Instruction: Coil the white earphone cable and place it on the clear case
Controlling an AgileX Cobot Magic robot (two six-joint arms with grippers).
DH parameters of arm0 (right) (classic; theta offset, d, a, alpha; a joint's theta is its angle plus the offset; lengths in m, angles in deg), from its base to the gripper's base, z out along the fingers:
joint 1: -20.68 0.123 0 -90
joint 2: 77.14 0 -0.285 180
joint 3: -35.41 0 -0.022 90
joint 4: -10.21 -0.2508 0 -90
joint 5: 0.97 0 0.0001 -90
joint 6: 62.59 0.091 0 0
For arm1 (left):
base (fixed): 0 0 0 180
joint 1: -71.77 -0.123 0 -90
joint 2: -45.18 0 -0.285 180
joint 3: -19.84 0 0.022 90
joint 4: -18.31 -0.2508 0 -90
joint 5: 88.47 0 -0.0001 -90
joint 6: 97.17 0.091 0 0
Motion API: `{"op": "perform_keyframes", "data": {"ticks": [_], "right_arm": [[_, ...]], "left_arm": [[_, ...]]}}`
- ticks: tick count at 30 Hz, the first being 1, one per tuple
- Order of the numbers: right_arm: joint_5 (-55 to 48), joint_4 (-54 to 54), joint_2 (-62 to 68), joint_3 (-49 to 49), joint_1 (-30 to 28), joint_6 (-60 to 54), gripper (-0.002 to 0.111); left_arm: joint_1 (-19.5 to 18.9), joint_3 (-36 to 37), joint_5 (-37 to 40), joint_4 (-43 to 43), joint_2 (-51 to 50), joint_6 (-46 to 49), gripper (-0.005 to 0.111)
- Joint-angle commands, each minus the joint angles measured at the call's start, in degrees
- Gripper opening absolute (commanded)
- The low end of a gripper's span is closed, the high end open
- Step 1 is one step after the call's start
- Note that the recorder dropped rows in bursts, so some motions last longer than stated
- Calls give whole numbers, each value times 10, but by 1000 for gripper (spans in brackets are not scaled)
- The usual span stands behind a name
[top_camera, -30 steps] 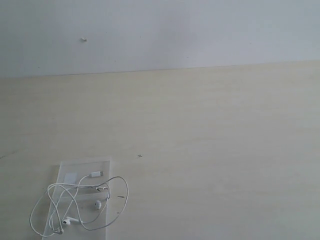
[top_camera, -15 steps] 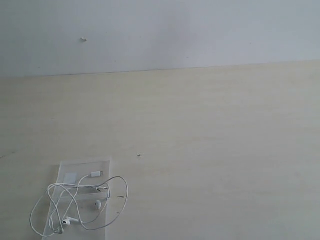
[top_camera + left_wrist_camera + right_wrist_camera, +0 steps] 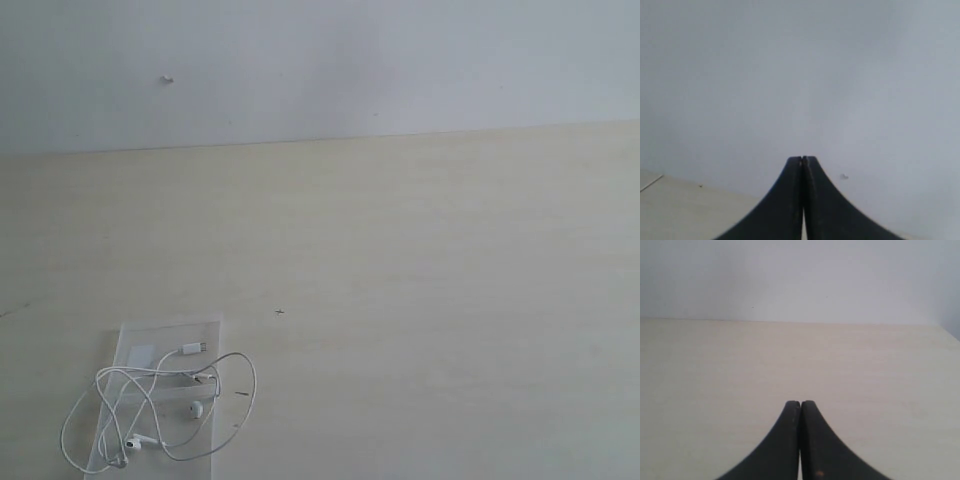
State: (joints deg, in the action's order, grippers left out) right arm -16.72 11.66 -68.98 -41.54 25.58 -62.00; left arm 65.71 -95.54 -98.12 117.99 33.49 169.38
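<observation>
**White earphone cable [image 3: 150, 373] lies in loose loops on the clear case [image 3: 168, 335]; both end effectors clenched**

Pale, cream-coloured wood grain covers the bench [image 3: 420, 300], which runs back to a plain light grey wall [image 3: 400, 60]. In the exterior view we find the clear case lying flat near the lower left corner, with its lower end cut off by the frame edge. A small whitish square label [image 3: 140, 356] shows on the half farther from the camera.

The earphone cable rests across the case in several slack, overlapping loops, not in a tight coil. One loop spills over the case's left edge onto the bench, and another bulges past its right edge. The plug [image 3: 193, 348] lies on the upper half, just beside the label. One earbud [image 3: 196, 408] sits on the lower half, and the second earbud [image 3: 132, 443] lies closer to the frame's bottom edge. A tiny dark mark [image 3: 280, 311] sits on the bench, apart from the case on its right.

We see the end effectors only through the wrist cameras. The left end effector [image 3: 803, 162] has its two black fingers pressed together with nothing between them. It faces mostly wall, with a sliver of bench in view. The right end effector [image 3: 800, 404] is likewise clamped tight on nothing and looks across bare bench towards the wall. Neither wrist view shows the cable or the case.
</observation>
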Motion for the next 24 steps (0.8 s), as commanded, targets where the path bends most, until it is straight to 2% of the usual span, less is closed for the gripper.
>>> {"op": "perform_keyframes", "data": {"ticks": [1, 3, 6, 9, 12, 16, 18, 20, 24], "right_arm": [[-2, -1, -4, -3, -2, -6, 0], [-6, -1, -4, -3, -2, -6, 0], [-4, -1, -4, -3, -2, -6, 0], [-4, -1, -4, -3, -2, -6, 0], [-4, -1, -4, -3, -2, -6, 0], [-4, -1, -4, -3, -2, -6, 0], [-4, -1, -4, -3, -2, -6, 0], [-4, -1, -4, -3, -2, -6, 0], [-4, -1, -4, -3, -2, -6, 0]], "left_arm": [[-3, 1, -14, 3, 39, 2, 0], [-3, 1, -4, 3, 39, -35, 0], [-3, 1, 44, 3, 39, -224, 0], [-3, 1, 124, -9, 39, -429, 0], [-3, 1, 185, -186, 39, -550, 0], [-3, 4, 221, -553, 39, -553, 0], [-3, 17, 222, -698, 39, -553, 0], [-3, 42, 222, -785, 39, -553, 0], [-3, 97, 222, -810, 39, -557, 0]]}}
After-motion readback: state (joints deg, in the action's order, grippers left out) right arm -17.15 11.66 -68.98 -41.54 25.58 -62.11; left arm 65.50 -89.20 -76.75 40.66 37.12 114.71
